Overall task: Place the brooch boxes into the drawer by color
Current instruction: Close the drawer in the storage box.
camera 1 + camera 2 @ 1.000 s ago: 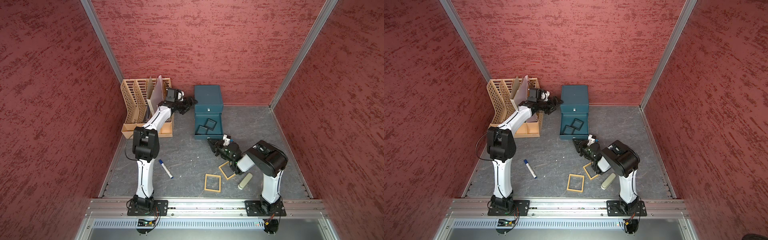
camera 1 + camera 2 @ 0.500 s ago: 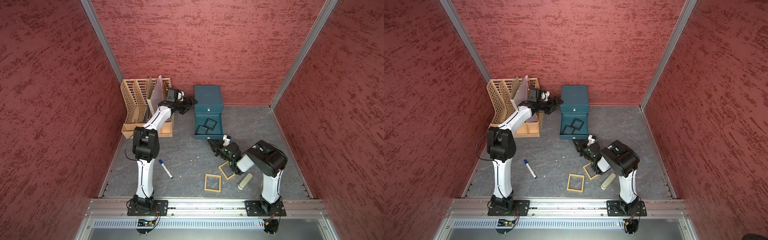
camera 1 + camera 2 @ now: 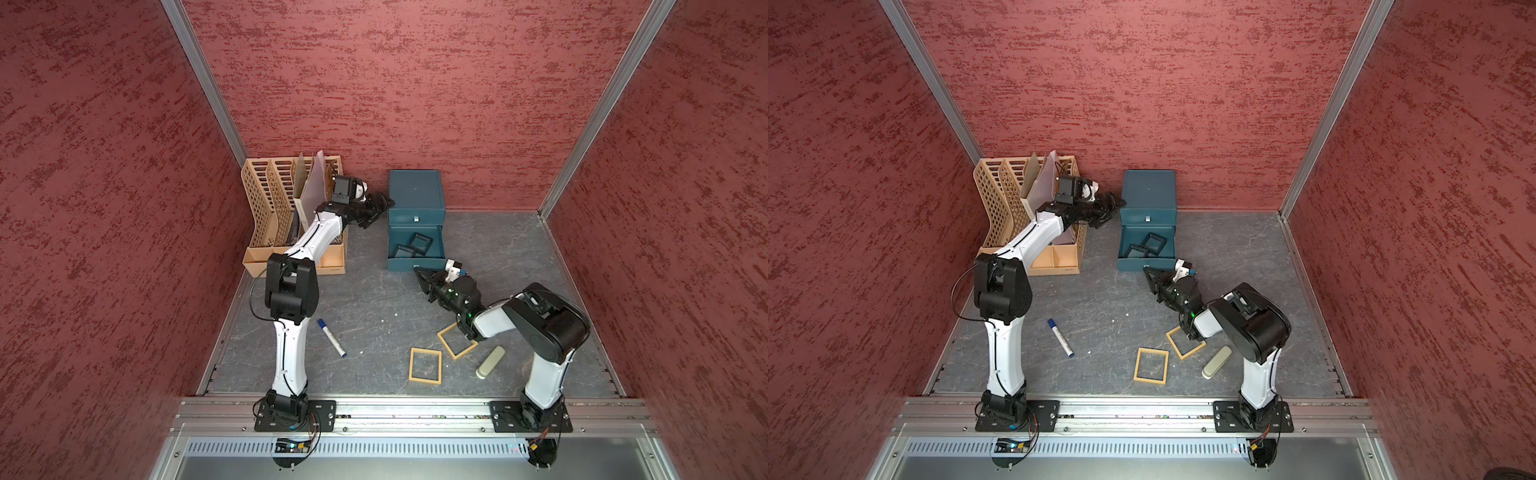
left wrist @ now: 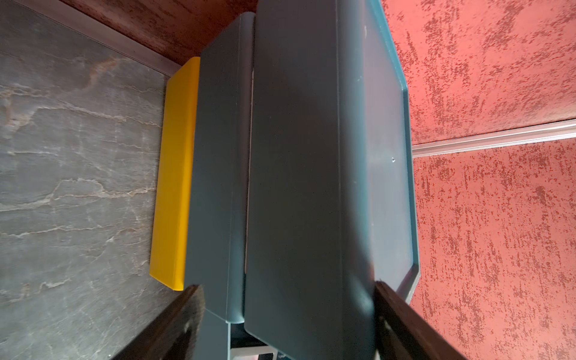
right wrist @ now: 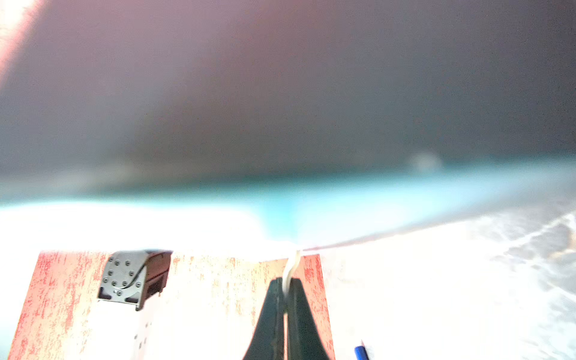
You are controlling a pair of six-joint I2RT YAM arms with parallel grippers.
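this is a robotics lab test cell: three red textured panels [image 3: 415,83] joined by aluminium corner strips [image 3: 198,70] box in a grey stone-look tabletop [image 3: 374,299]. two white-and-black arms [image 3: 286,353] are bolted to an aluminium rail [image 3: 415,411] along the front edge. the staged desk props are a tan file rack [image 3: 266,208], a blue-capped marker [image 3: 331,337] and the teal drawer chest [image 3: 415,191].
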